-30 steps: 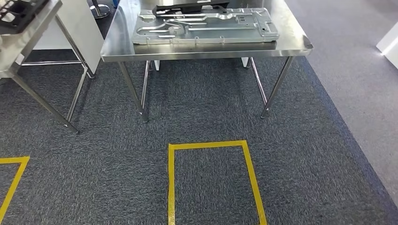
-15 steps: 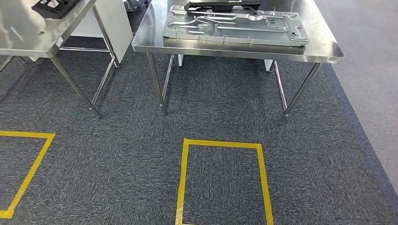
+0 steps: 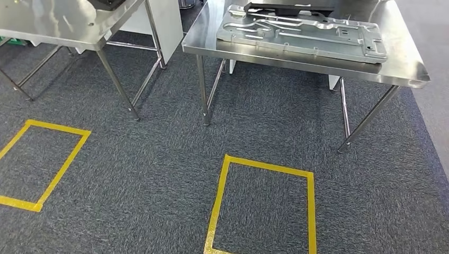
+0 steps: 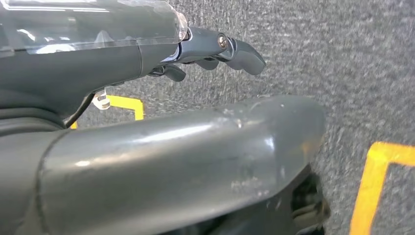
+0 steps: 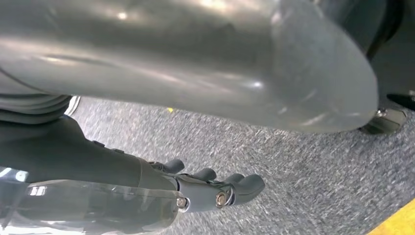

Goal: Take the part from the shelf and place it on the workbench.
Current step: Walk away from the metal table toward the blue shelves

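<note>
Carpet grey, yellow tape rectangles; steel workbench bears metal part. Both hands' fingers spread, empty.

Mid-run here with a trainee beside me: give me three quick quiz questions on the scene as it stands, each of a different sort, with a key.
1. True or false: the large metal part lies flat on the steel workbench.
2. Multiple choice: what is the left hand holding? A) a metal part B) a strip of tape C) nothing
3. Fill in: the floor ahead of the workbench carries a rectangle marked in ____ tape.

Key:
1. True. It sits on the tabletop, with a dark object behind it.
2. C. The left hand hangs over grey carpet with its fingers apart; the right hand holds nothing either.
3. Yellow. A second rectangle lies to its left.
</note>
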